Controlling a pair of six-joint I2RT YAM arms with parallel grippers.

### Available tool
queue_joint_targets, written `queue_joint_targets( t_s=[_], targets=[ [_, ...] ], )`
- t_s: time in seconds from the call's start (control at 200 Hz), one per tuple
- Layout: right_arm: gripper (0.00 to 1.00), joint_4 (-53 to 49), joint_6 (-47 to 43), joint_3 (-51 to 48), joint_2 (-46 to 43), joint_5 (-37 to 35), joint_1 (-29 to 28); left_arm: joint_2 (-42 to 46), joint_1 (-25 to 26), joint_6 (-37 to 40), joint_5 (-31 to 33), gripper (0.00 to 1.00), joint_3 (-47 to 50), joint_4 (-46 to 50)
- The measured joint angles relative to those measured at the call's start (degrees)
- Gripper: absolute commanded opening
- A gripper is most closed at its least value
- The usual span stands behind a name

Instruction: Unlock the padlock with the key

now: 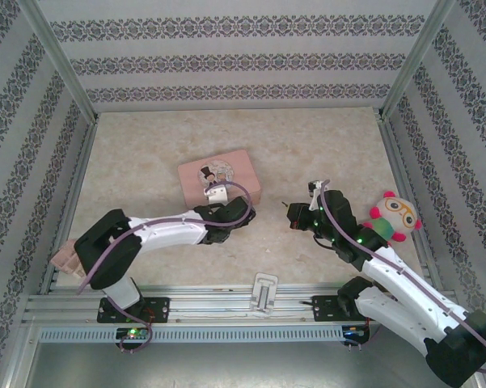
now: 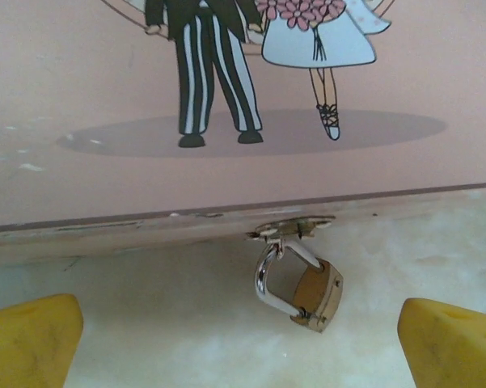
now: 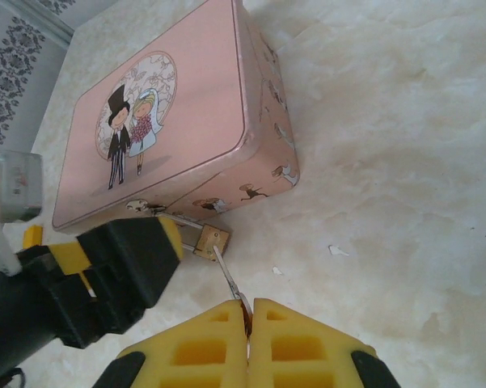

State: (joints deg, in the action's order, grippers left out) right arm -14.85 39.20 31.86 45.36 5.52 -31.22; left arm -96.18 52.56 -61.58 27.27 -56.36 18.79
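Key (image 3: 229, 279) tip is well short of the padlock (image 3: 212, 240); we are pinching it tight in our right gripper (image 3: 248, 314), left gripper (image 2: 241, 343) gaping empty; shackle (image 2: 268, 279) unopened.

- Pink tin (image 3: 186, 97) with a cartoon wedding couple.
- Brass padlock (image 2: 319, 293), silver loop.
- Yellow finger pads (image 2: 28, 339).
- Cream marbled table (image 1: 331, 145).
- White walls (image 1: 226, 61), dark floral stripes.

Enclosure: pale desk boxed in by three papered walls.
Desk (image 1: 323, 137) top is cream with faint marbling and a matte finish, evenly lit, with soft shadows only. Back wall (image 1: 243, 61), left wall (image 1: 20, 121) and right wall (image 1: 469, 121) carry white paper with bands of dark damask print. Aluminium posts (image 1: 62, 65) stand at the back corners. Slotted aluminium rails (image 1: 210, 305) run along the near edge, with a plain grey surface (image 1: 226, 364) below them.
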Motion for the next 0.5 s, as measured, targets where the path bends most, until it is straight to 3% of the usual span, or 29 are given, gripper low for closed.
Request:
queue_joint_targets(
  t_s=[0.5],
  targets=[
    [0.00, 0.09, 1.33, -0.98, -2.86, -0.15, 0.37, -8.31, -0.02, -2.91, 3.58, 0.95, -6.99, 6.80]
  ],
)
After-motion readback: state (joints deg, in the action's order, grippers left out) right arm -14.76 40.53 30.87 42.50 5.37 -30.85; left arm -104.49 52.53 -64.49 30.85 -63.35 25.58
